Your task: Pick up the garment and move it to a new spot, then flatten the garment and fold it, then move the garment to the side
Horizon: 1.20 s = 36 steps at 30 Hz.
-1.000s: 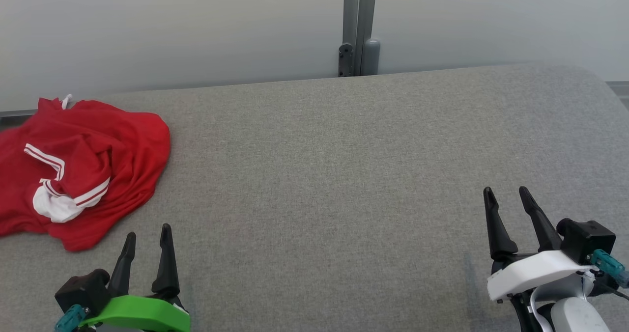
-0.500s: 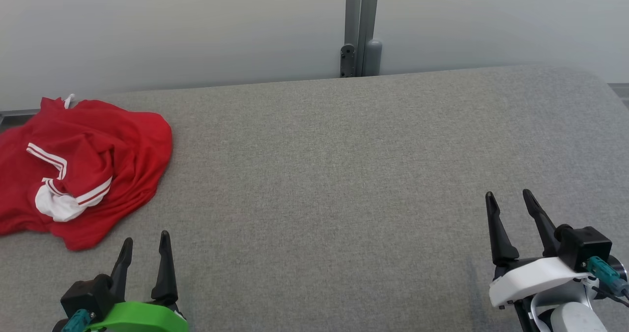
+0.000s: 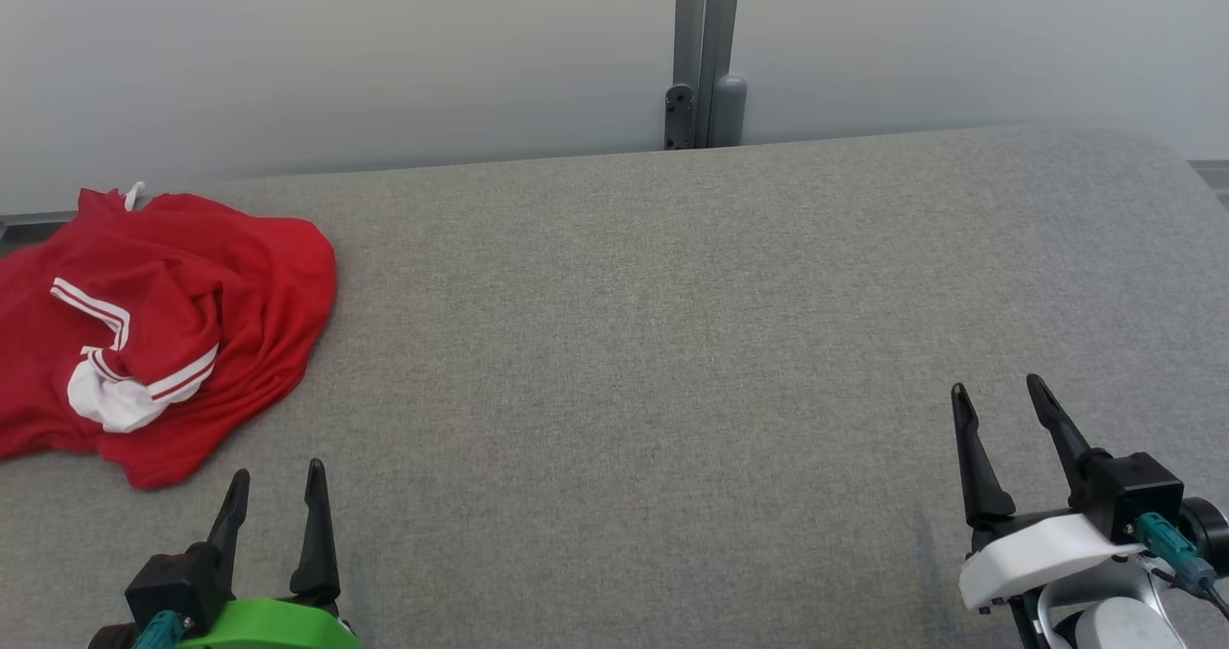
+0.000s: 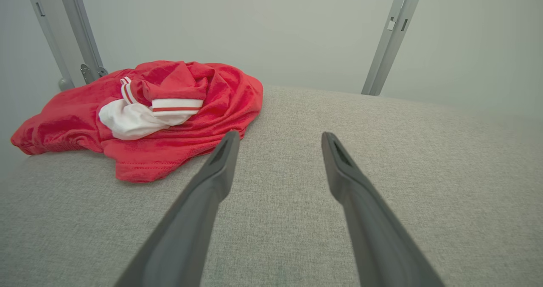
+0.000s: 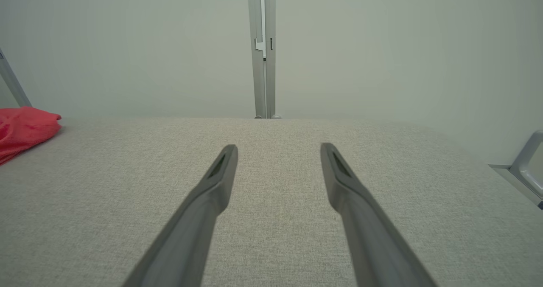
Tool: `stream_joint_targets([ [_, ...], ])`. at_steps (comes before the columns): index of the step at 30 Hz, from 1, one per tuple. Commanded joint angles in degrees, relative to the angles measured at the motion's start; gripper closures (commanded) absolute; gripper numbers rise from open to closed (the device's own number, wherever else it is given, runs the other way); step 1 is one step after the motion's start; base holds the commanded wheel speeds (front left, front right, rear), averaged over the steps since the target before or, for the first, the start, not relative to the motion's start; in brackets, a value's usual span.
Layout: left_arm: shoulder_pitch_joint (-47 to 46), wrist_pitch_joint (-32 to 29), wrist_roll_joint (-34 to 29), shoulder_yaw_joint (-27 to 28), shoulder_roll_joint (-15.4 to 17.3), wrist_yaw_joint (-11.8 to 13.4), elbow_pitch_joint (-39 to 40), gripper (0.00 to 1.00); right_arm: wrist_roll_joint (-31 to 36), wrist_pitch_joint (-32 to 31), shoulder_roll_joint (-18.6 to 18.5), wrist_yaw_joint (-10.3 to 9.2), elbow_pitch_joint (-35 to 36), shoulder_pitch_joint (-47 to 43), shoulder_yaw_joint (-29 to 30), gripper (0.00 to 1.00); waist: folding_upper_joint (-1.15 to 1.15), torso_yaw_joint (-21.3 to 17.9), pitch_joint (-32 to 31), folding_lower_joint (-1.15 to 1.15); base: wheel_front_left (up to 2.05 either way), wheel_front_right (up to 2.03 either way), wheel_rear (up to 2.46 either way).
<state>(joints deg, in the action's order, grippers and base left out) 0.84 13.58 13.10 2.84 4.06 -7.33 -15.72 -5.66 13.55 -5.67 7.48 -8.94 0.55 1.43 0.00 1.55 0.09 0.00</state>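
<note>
A crumpled red garment (image 3: 163,323) with white stripes and a white patch lies bunched at the far left of the grey padded table (image 3: 653,342). In the left wrist view the garment (image 4: 144,113) sits ahead and to the left of the fingers. My left gripper (image 3: 276,471) stands open near the front edge, just in front of the garment and apart from it. My right gripper (image 3: 994,388) is open at the lower right, far from the cloth, nothing between its fingers. The right wrist view catches an edge of the garment (image 5: 23,130) at far left.
A pale wall runs behind the table, with a grey metal post (image 3: 703,54) at its middle. The table's right corner is rounded (image 3: 1167,155). A metal frame piece (image 5: 524,168) shows off the right edge in the right wrist view.
Both grippers have drawn back toward the bottom of the head view, staying open. The garment lies as it did.
</note>
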Motion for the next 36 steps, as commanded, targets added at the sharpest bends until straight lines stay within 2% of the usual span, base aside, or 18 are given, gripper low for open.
stream_joint_targets([
  [1,0.4,0.5,-1.5,0.1,0.4,-0.2,-0.2,0.0,1.6,0.5,0.0,0.02,0.2,-0.3,0.2,0.0,0.0,0.0,0.0,0.0,0.0,0.0,0.0],
  [13,0.6,1.8,-4.6,0.7,0.5,-0.2,-1.4,0.0,5.1,1.8,0.4,0.01,-0.1,-1.1,1.3,0.0,0.0,0.3,-0.1,0.0,0.0,0.0,0.0],
  [29,0.5,1.6,-3.6,1.3,0.5,-0.2,-1.8,0.0,4.6,1.7,1.0,0.01,-0.2,-1.5,1.5,0.0,0.0,0.1,-0.4,0.0,0.0,0.0,0.0],
  [36,-0.1,1.6,-3.6,1.0,0.3,-0.2,-1.9,0.0,4.2,1.7,0.8,0.01,0.6,-1.3,0.8,0.0,0.0,2.3,-0.5,0.0,0.0,0.0,0.0],
])
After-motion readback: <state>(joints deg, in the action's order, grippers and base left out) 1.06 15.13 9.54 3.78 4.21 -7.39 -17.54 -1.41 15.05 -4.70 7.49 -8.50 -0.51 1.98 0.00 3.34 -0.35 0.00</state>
